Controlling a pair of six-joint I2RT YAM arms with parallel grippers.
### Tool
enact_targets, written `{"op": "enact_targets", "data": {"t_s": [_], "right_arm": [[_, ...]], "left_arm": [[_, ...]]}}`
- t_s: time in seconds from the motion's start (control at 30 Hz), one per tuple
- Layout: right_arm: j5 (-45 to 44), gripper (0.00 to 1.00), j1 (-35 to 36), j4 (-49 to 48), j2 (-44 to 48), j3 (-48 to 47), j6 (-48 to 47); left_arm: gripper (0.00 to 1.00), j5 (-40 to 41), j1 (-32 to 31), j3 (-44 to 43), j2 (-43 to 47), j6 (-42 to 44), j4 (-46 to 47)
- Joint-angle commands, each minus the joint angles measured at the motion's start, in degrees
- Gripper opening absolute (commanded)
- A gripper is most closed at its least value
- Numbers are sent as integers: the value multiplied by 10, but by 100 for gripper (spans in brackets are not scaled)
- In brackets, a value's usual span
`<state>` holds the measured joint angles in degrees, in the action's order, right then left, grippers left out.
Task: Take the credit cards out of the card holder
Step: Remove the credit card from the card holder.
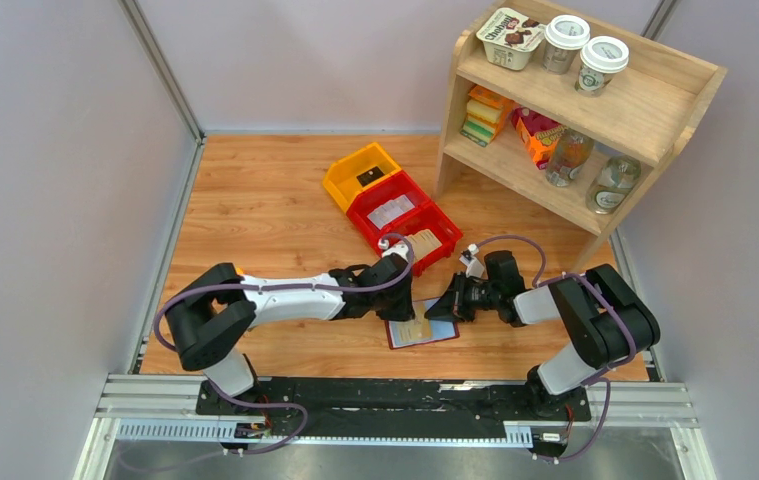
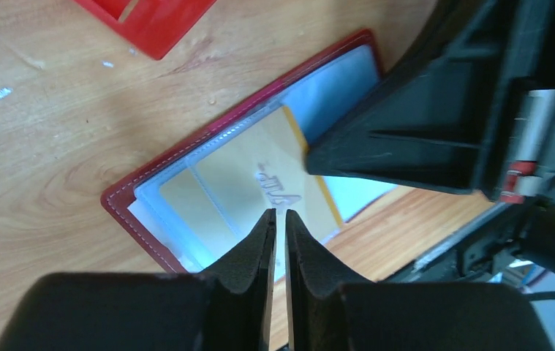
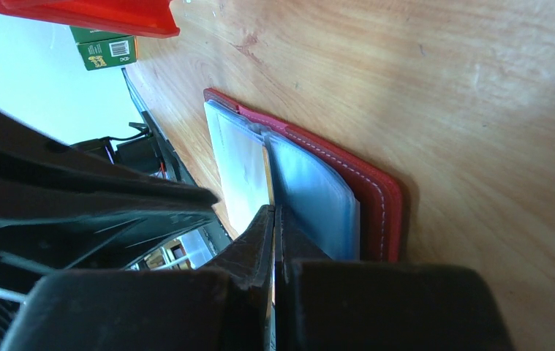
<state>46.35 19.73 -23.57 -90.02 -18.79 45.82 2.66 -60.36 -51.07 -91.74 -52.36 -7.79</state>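
Observation:
The maroon card holder [image 1: 441,335] lies open on the wooden table between the arms, its pale blue clear pockets up. It also shows in the left wrist view [image 2: 124,197] and, edge-on, in the right wrist view [image 3: 376,190]. Tan credit cards [image 2: 252,161] sit in the pockets, and one has embossed letters and a yellow edge. My right gripper [image 1: 442,308] is shut on that card's edge [image 3: 267,172], and its tip rests on the middle of that edge. My left gripper [image 2: 279,213] is almost shut, empty and moving above the holder's left part.
A red bin [image 1: 400,215] and a yellow bin [image 1: 360,175] stand just behind the holder. A wooden shelf [image 1: 575,110] with cups, bottles and packets stands at the back right. A green-and-yellow box [image 3: 106,50] shows in the right wrist view.

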Motion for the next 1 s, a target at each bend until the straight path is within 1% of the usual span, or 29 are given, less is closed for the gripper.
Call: {"op": "enact_targets", "data": {"t_s": [0.0,0.17,0.43,0.77,0.9,0.97], "right_arm": [[-8,0,0,-9,6,2,-1],[-10,0,0,-2,8,2,-2],[-20,0,-8,24,27,1,-12],[-32,0,-26,78,62,1,-34],[-16,21,-26,75,56,-8,-44],[-10,28,-24,75,45,-16,-49]], "left_arm": [[15,-16,-3,3,-33,-4,1],[10,-13,-4,29,-35,-17,-9],[8,18,-5,62,-12,-22,-34],[6,13,-5,59,-33,-19,-30],[6,12,-6,59,-34,-18,-28],[6,12,-6,59,-34,-16,-28]]}}
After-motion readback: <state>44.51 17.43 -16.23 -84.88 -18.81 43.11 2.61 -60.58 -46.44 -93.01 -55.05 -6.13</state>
